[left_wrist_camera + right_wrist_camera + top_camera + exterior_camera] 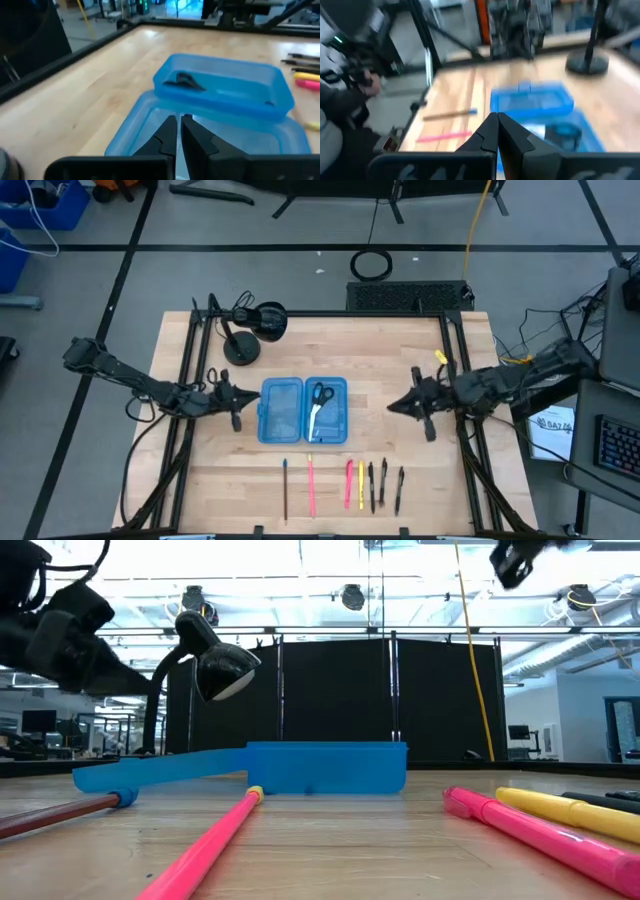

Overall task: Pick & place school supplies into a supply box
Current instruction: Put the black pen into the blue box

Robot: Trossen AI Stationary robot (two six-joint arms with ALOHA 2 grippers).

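The supply box [303, 409] lies open on the table's middle, both blue halves flat. The scissors [318, 402] lie in its right half [225, 87]; the left half [282, 409] holds nothing. The other school supplies lie in a row near the front edge: a brown pencil [285, 488], a pink pen [311, 485], a red-pink marker [349, 483], a yellow one [361, 485] and black pens [383, 484]. My left gripper [178, 119] hangs just left of the box, its fingertips a narrow gap apart over the left half's rim. My right gripper [496, 117] [400, 405], shut, is high above the table, right of the box.
A black desk lamp [250, 330] stands behind the box at the far left. Black frame rails [190, 380] run along the table's left and right sides. Bare wood lies between the box and the pen row. A person in grey [340, 105] shows beyond the table's edge.
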